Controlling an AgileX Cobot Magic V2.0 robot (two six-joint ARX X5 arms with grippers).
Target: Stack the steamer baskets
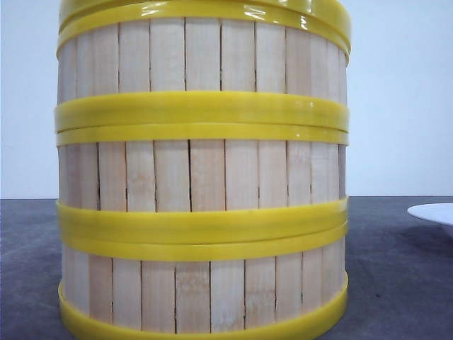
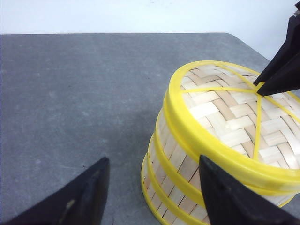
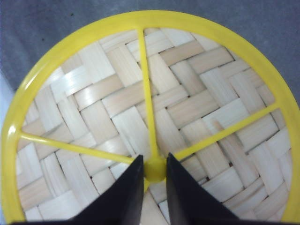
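Note:
Three steamer baskets (image 1: pixel 202 177) stand stacked close in front of the front camera, with pale slat walls and yellow rims. The top basket (image 2: pixel 225 117) shows a woven face crossed by thin yellow spokes. My right gripper (image 3: pixel 154 159) is shut on the small yellow hub (image 3: pixel 154 171) where the spokes meet at the centre of that face. In the left wrist view the right gripper (image 2: pixel 260 86) reaches down onto the top of the stack. My left gripper (image 2: pixel 153 159) is open beside the stack's wall, one finger over the bare table and the other in front of the top rim, holding nothing.
A flat white plate (image 1: pixel 435 212) lies at the right edge of the front view. The grey table (image 2: pixel 84 93) stretches away beside the stack, with its far edge and rounded corner (image 2: pixel 229 37) in sight.

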